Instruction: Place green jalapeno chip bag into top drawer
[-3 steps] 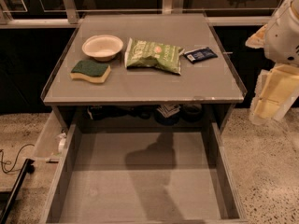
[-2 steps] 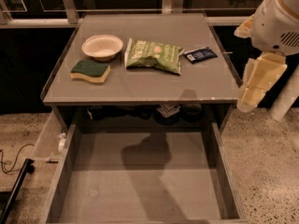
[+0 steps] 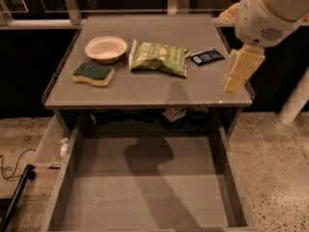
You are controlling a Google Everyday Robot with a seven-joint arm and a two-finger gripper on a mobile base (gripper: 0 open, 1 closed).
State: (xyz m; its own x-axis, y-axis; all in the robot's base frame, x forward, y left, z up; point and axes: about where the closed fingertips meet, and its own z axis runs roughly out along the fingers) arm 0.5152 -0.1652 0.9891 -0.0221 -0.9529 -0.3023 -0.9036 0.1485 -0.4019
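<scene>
The green jalapeno chip bag lies flat on the grey tabletop, right of centre toward the back. The top drawer is pulled wide open below the table's front edge, its flat bottom bare. My gripper hangs from the white arm at the upper right, above the table's right edge, to the right of the bag and apart from it. It holds nothing that I can see.
A white bowl and a green-topped yellow sponge sit on the table's left part. A small dark blue packet lies right of the bag. A narrow pale side tray juts out at the left. A white post stands at far right.
My arm and gripper have moved left, from beyond the table's right side to above its right edge. The objects on the table have not moved.
</scene>
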